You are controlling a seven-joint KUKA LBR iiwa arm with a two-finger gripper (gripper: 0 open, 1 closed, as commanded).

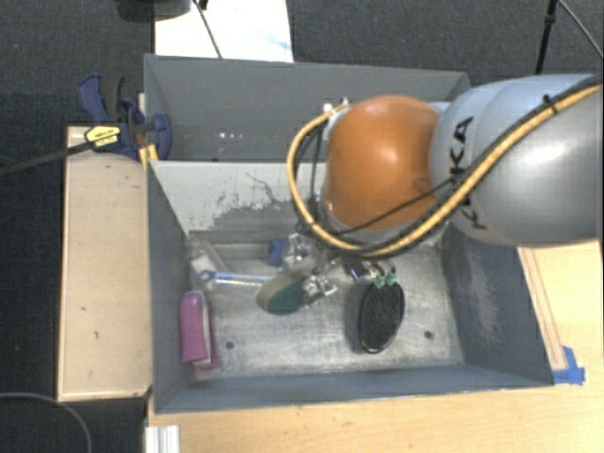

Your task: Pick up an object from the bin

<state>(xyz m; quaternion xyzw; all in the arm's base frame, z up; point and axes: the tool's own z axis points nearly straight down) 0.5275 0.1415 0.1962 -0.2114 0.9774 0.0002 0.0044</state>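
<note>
gripper [316, 276] low, mid bin [330, 385] | jaws: cannot tell if open or closed | dark green oval thing [281, 296] right beside it, on the left | tip: get over its middle, squeeze softly, lift straight up

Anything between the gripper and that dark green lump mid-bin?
Nothing visible. The gripper sits at the right end of the green lump; the black oval lies further right, the pink block far left.

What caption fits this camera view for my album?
Gripper low in a grey bin beside a dark green oval thing, black oval brush nearby.
</note>
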